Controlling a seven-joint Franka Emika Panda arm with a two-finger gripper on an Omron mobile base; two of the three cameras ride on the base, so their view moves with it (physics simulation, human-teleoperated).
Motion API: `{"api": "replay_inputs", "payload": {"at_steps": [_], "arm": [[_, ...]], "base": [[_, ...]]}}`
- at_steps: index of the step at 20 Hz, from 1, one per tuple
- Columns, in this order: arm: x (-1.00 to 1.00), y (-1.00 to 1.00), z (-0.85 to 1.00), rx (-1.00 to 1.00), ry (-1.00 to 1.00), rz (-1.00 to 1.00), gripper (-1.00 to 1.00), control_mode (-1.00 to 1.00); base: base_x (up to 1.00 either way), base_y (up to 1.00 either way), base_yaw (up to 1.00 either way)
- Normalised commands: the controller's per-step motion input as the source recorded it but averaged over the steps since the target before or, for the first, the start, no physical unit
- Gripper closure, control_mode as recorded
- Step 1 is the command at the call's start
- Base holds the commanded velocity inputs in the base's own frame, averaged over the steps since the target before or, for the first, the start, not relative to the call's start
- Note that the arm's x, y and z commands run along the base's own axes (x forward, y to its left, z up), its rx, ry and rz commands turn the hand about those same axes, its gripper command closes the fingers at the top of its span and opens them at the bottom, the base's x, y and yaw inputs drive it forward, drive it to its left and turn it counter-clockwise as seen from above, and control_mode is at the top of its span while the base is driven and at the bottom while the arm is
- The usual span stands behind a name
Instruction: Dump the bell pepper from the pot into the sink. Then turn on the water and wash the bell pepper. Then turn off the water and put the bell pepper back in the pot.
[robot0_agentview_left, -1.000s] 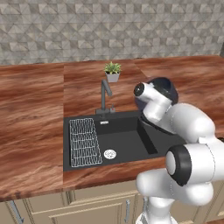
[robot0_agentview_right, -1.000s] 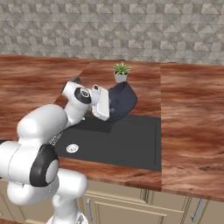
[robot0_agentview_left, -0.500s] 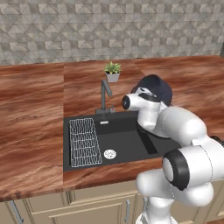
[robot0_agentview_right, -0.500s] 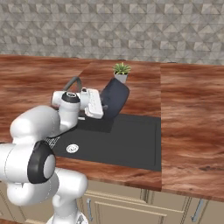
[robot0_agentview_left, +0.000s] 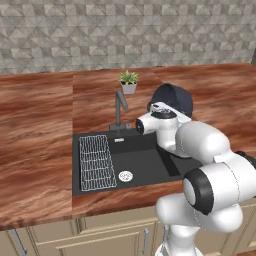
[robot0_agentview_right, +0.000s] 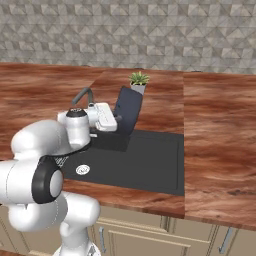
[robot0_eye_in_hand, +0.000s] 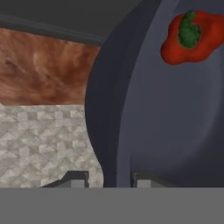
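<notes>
My gripper (robot0_eye_in_hand: 109, 177) is shut on the rim of the dark navy pot (robot0_eye_in_hand: 175, 122), with one finger on each side of the wall. The pot (robot0_agentview_left: 172, 97) is tipped on its side above the back right of the black sink (robot0_agentview_left: 145, 160), just past my hand. From the right side the pot (robot0_agentview_right: 127, 110) stands on edge over the sink (robot0_agentview_right: 150, 160), held by my gripper (robot0_agentview_right: 116, 120). The red bell pepper (robot0_eye_in_hand: 192, 37) with its green stem lies inside the pot against the wall. The water is out of view.
The dark faucet (robot0_agentview_left: 119, 107) rises behind the sink, left of my hand. A wire rack (robot0_agentview_left: 95, 162) lies in the left of the basin beside the silver drain (robot0_agentview_left: 125, 175). A small potted plant (robot0_agentview_left: 128, 81) stands on the wooden counter behind.
My hand has lifted and rolled the pot from a slight lean to standing on its side, and has shifted left over the basin.
</notes>
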Motion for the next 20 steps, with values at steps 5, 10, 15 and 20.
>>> {"api": "replay_inputs", "payload": {"at_steps": [5, 10, 15, 20], "arm": [[0.22, 0.13, 0.0, -0.23, 0.07, 0.06, 1.0, -1.0], [0.02, 0.2, 0.02, -0.22, 0.0, 0.06, 1.0, -1.0], [0.0, 0.2, 0.01, -0.22, 0.0, 0.05, 1.0, -1.0], [0.0, 0.14, 0.04, -0.17, 0.0, 0.03, 1.0, -1.0]], "base": [[0.0, 0.0, 0.0], [0.0, 0.0, 0.0], [0.0, 0.0, 0.0], [0.0, 0.0, 0.0]]}}
